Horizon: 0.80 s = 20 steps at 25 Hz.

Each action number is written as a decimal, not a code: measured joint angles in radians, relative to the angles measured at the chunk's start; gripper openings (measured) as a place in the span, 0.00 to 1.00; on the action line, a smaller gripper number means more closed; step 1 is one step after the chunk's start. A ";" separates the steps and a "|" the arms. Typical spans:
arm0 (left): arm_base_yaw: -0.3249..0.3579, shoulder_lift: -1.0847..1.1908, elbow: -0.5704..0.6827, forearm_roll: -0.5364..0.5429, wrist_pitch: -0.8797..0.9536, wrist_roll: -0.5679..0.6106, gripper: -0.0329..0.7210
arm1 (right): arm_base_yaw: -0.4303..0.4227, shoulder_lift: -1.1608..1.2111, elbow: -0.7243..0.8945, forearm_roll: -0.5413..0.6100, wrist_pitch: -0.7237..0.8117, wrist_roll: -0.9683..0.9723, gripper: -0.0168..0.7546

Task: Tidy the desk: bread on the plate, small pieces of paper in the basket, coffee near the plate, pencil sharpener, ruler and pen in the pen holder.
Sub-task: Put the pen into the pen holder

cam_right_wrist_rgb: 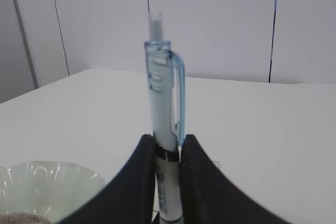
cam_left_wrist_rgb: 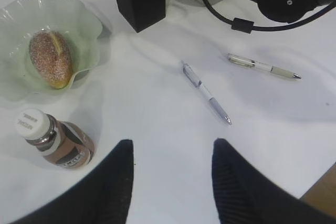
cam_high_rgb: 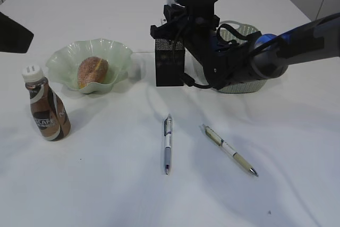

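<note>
Blue-clip pen (cam_right_wrist_rgb: 164, 129) upright, clamped between right gripper (cam_right_wrist_rgb: 167, 153) fingers, held above pen holder (cam_high_rgb: 169, 62). Basket (cam_high_rgb: 241, 86) behind the arm. Two pens loose on desk (cam_high_rgb: 106, 184): white pen (cam_high_rgb: 168, 143), beige pen (cam_high_rgb: 229, 149). Bread (cam_high_rgb: 92, 72) on plate (cam_high_rgb: 114, 51); coffee (cam_high_rgb: 47, 104) nearby. Left gripper (cam_left_wrist_rgb: 170, 174) released, empty

The right arm (cam_high_rgb: 297, 43) is matte black with a blue joint band and a boxy wrist housing. A black cable (cam_left_wrist_rgb: 239, 23) with a small square clip loops beneath it. The left gripper (cam_left_wrist_rgb: 170, 182) has two broad black fingers (cam_left_wrist_rgb: 239, 192), finely ribbed inside.
</note>
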 joint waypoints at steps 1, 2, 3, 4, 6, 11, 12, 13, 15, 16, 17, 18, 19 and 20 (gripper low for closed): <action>0.000 0.000 0.000 0.000 0.000 0.000 0.49 | 0.000 0.000 0.000 0.000 0.000 0.000 0.17; 0.000 0.000 0.000 0.000 0.000 0.000 0.49 | 0.000 0.000 0.000 -0.017 0.013 0.000 0.18; 0.000 0.000 0.000 0.000 0.000 0.000 0.49 | 0.000 0.000 0.000 -0.023 0.017 0.000 0.20; 0.000 0.000 0.000 0.000 0.000 0.000 0.49 | 0.000 0.000 0.000 -0.026 0.017 0.000 0.21; 0.000 0.000 0.000 0.014 0.000 0.000 0.49 | 0.000 0.000 0.000 -0.028 0.021 0.000 0.26; 0.000 0.000 0.000 0.024 -0.001 0.000 0.49 | 0.000 0.000 0.000 -0.030 0.022 0.001 0.43; 0.000 0.000 0.000 0.024 -0.002 0.000 0.49 | 0.000 0.000 0.000 -0.030 0.022 0.001 0.43; 0.000 0.000 0.000 0.024 -0.002 0.000 0.49 | 0.000 0.000 0.000 -0.030 0.022 0.001 0.43; 0.000 0.000 0.000 0.024 -0.002 0.000 0.49 | 0.000 0.000 0.000 -0.030 0.022 0.001 0.46; 0.000 0.000 0.000 0.024 -0.002 0.000 0.49 | 0.000 0.000 0.000 -0.030 0.022 0.001 0.46; 0.000 0.000 0.000 0.024 -0.002 0.000 0.49 | 0.000 0.000 0.000 -0.030 0.022 0.001 0.46; 0.000 0.000 0.000 0.024 -0.003 0.000 0.49 | 0.000 0.000 0.000 -0.030 0.022 0.001 0.46; 0.000 0.000 0.000 0.024 -0.003 0.000 0.49 | 0.000 0.000 0.000 -0.030 0.022 0.001 0.46; 0.000 0.000 0.000 0.024 -0.003 0.000 0.49 | 0.000 0.000 0.000 -0.030 0.023 0.002 0.46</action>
